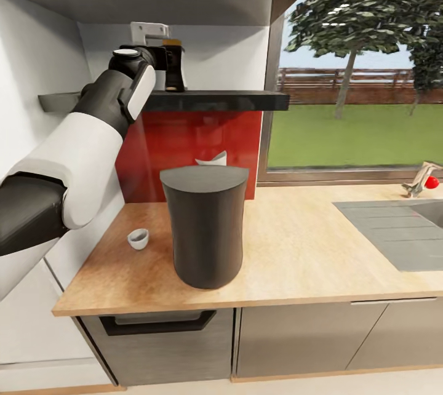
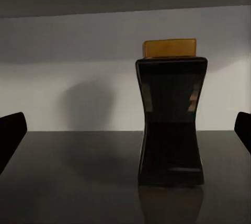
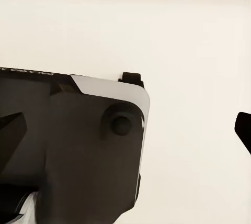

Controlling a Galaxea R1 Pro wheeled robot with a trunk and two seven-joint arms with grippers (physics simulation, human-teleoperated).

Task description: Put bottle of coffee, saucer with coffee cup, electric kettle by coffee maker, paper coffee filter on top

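kitchen shelf (image 1: 203,99) | bottle of coffee (image 2: 171,116) ahead of, seemingly between, spread left gripper (image 2: 125,130)

This is a home kitchen: a pale wood-look counter (image 1: 307,247) over glossy grey cabinets (image 1: 295,339), an inset grey sink (image 1: 400,229) with what looks like a tap (image 1: 421,178), dark floating shelves (image 1: 203,99) on a white wall, a red splashback (image 1: 191,143), and a window (image 1: 357,75) onto lawn and trees.
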